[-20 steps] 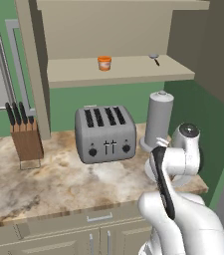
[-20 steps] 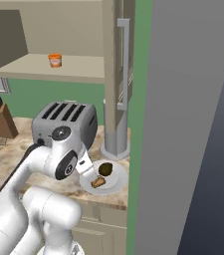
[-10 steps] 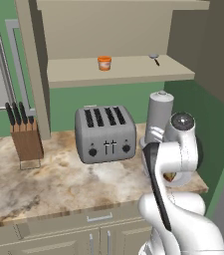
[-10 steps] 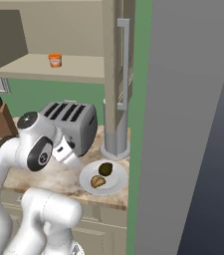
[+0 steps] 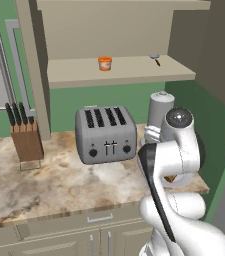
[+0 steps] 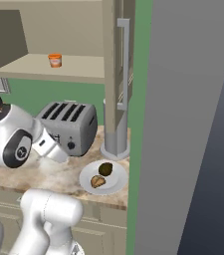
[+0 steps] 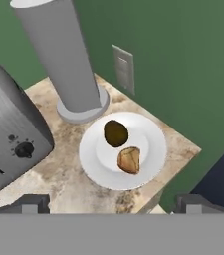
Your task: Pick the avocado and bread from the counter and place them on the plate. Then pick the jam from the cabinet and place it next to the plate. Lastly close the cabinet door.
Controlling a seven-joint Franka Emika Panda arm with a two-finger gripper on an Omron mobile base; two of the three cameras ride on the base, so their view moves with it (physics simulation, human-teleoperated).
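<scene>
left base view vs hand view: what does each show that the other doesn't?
Left base view alone: the jam on the cabinet shelf, a knife block on the counter, and the toaster's top slots. Hand view alone: the white plate with the avocado and the bread lying on it, apart, plus a wall outlet. Both: the toaster and the tall grey cylinder on the marbled counter.

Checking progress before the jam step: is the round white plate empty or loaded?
Loaded. The round white plate holds the dark olive avocado and the tan bread chunk, side by side.
</scene>
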